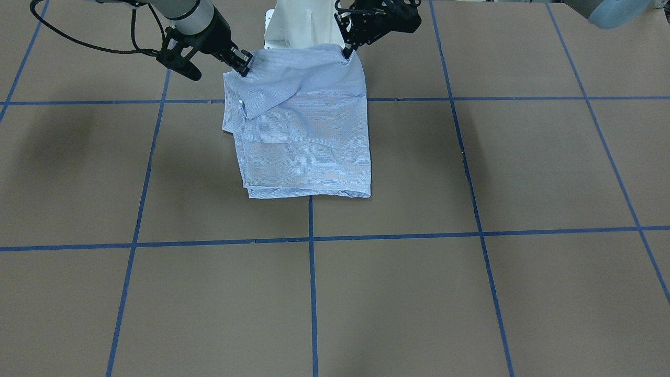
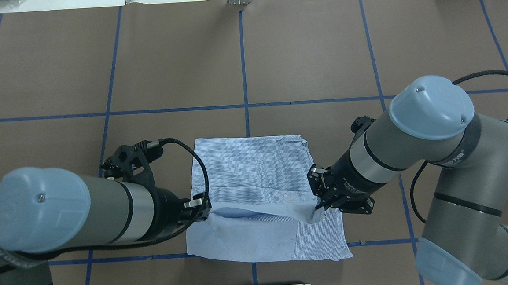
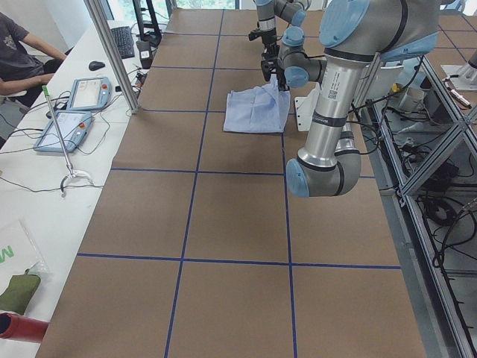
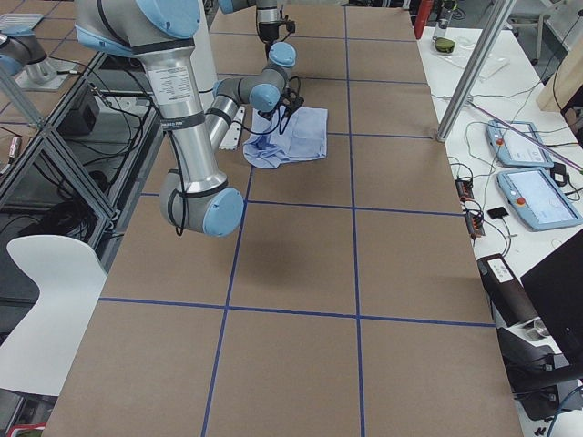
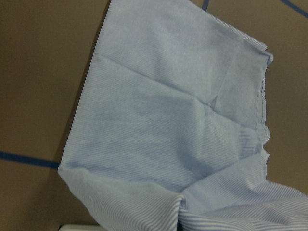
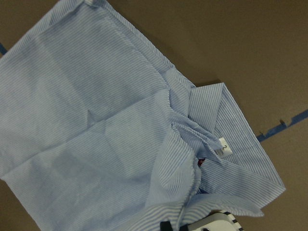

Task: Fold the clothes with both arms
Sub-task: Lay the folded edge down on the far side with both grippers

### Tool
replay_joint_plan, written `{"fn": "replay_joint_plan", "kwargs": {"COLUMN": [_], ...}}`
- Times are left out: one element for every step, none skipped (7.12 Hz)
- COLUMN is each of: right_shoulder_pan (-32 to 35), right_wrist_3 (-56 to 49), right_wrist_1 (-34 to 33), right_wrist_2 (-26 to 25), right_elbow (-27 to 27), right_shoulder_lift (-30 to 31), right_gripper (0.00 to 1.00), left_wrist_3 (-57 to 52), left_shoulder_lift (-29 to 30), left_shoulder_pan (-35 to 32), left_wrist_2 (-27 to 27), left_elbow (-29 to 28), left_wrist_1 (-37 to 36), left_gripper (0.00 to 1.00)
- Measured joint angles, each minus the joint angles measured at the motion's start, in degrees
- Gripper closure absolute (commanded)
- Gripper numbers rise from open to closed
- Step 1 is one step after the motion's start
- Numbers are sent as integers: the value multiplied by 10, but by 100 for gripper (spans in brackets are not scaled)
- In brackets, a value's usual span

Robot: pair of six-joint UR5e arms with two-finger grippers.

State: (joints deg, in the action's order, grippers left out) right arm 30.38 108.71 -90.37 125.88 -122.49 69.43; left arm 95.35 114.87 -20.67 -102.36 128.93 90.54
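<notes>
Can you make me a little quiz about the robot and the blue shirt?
1. Pick one: how many grippers are pinching the shirt? A) none B) one C) both
2. True or false: the shirt is spread out fully flat with both sleeves sticking out to the sides.
3. Fill in the word: the tape lines on the table are ___.

Key
1. C. The left gripper and the right gripper each pinch an edge of it.
2. False. It is already folded into a blocky shape.
3. Blue.
</notes>
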Motion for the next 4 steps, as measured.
{"fn": "replay_joint_plan", "kwargs": {"right_shoulder_pan": [19, 36, 50, 60], "right_wrist_3": [-4, -8, -14, -24], "right_wrist_1": [0, -1, 0, 1], "right_wrist_2": [0, -3, -7, -9], "right_elbow": [17, 43, 87, 127], "right_shoulder_lift": [-13, -32, -60, -81], "right_gripper": [100, 100, 100, 100], "left_wrist_3": [-20, -32, -36, -38], "left_shoulder_lift": [1, 2, 5, 9], "left_shoulder_pan": [-29, -48, -59, -65], "left_wrist_2": [-12, -18, -20, -21], "left_elbow": [-18, -43, -84, -127], "left_wrist_1": [4, 23, 64, 110], "left_gripper": [100, 100, 100, 100]}}
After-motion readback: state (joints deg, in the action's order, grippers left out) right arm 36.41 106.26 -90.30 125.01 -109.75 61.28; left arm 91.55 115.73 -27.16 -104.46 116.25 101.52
